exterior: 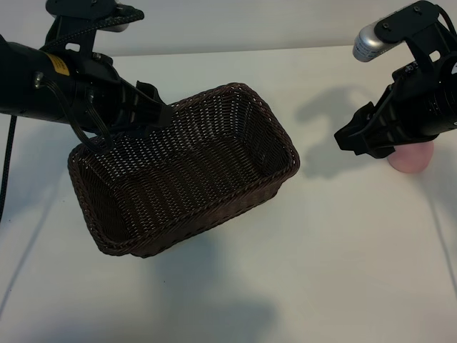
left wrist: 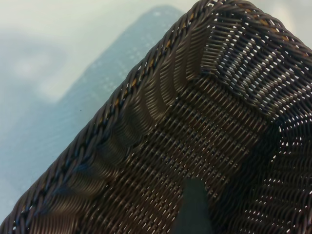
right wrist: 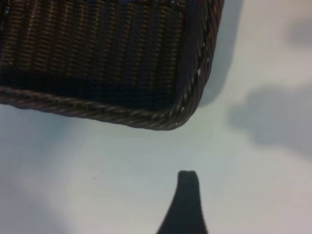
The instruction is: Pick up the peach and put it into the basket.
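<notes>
The peach (exterior: pixel 413 158) is a small pale pink fruit on the white table at the far right, and the right arm hides part of it. My right gripper (exterior: pixel 355 139) hovers just left of the peach, open and empty, pointing toward the basket (exterior: pixel 235 87). This dark brown wicker basket lies in the middle of the table with nothing in it. Open and empty too, my left gripper (exterior: pixel 153 107) hangs over the basket's far left rim. In the left wrist view one fingertip (left wrist: pixel 192 209) shows above the basket's woven inside (left wrist: pixel 195 122). The right wrist view shows one fingertip (right wrist: pixel 186 195) over bare table near a basket corner (right wrist: pixel 190 97), and no peach.
The white table (exterior: pixel 321 271) carries only shadows in front of the basket. The table's far edge (exterior: pixel 285 50) runs behind both arms. A black cable (exterior: pixel 8 164) hangs down at the far left.
</notes>
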